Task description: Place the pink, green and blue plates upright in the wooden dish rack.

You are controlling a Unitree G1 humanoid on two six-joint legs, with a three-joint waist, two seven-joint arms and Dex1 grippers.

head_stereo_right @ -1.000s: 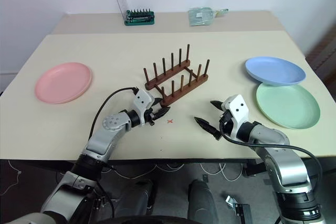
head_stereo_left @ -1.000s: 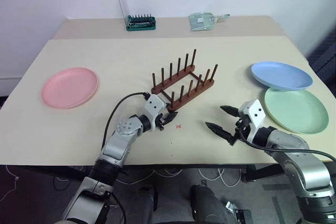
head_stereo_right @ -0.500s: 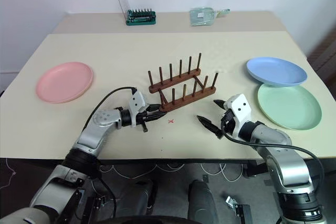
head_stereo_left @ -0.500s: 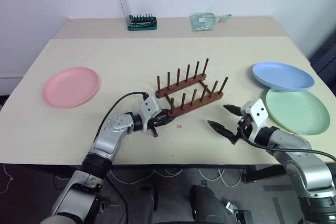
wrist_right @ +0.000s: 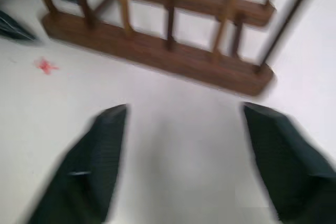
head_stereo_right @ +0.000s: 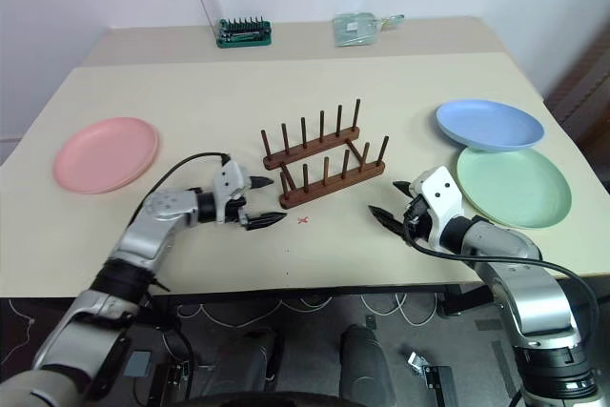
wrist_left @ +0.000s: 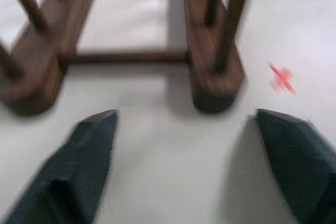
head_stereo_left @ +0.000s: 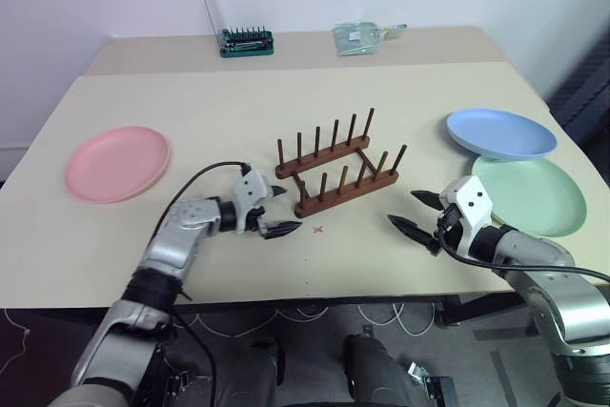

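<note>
- The wooden dish rack (head_stereo_left: 336, 167) stands empty near the middle of the beige table (head_stereo_left: 238, 111), its 2 rows of pegs upright, running slantwise from near left to far right.
- The left gripper (head_stereo_left: 277, 210) lies low just left of the rack's near-left end, fingers spread wide, holding nothing; in the left wrist view both rail ends sit just beyond the fingertips (wrist_left: 92, 140) without touching them.
- The right gripper (head_stereo_left: 414, 212) hovers to the right of the rack's near rail, fingers apart and empty.
- A small red mark (head_stereo_left: 319, 230) shows on the table between the 2 grippers.
- The pink plate (head_stereo_left: 117, 162) lies flat at the left edge, well apart from the rack.
- The blue plate (head_stereo_left: 501, 133) sits at the right, its near rim overlapping the green plate (head_stereo_left: 532, 193), which lies flat nearer.
- A green tray of tool bits (head_stereo_left: 246, 41) and a clear packet (head_stereo_left: 360, 36) rest at the far edge.
</note>
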